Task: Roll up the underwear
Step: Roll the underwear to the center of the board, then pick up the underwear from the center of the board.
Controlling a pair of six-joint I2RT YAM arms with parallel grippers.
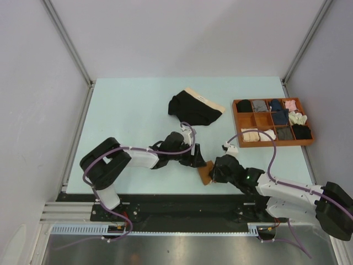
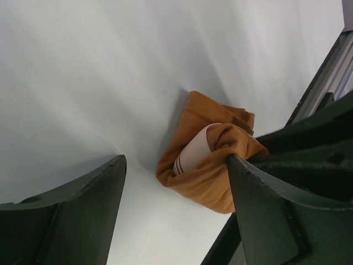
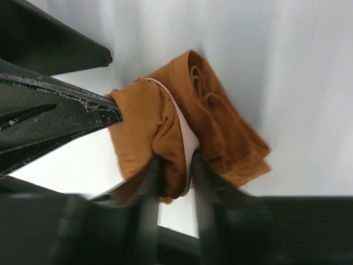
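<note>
The rust-brown underwear (image 1: pixel 206 172) lies bunched and partly rolled near the table's front edge, its pale waistband tucked inside (image 2: pixel 196 152). My right gripper (image 1: pixel 216 171) is shut on a fold of it (image 3: pixel 174 176), pinching brown cloth and waistband between its fingers. My left gripper (image 1: pixel 197 160) is open around it (image 2: pixel 175 165), and its right finger (image 2: pixel 259 204) touches the cloth. The black underwear (image 1: pixel 193 109) with a beige waistband lies spread at the table's middle back. A dark blue roll (image 1: pixel 278 113) sits in the tray.
A brown wooden tray (image 1: pixel 276 144) with several compartments stands at the right, holding several rolled garments. The table's front edge (image 1: pixel 182 193) runs just in front of the brown underwear. Grey walls close in the table's left, back and right.
</note>
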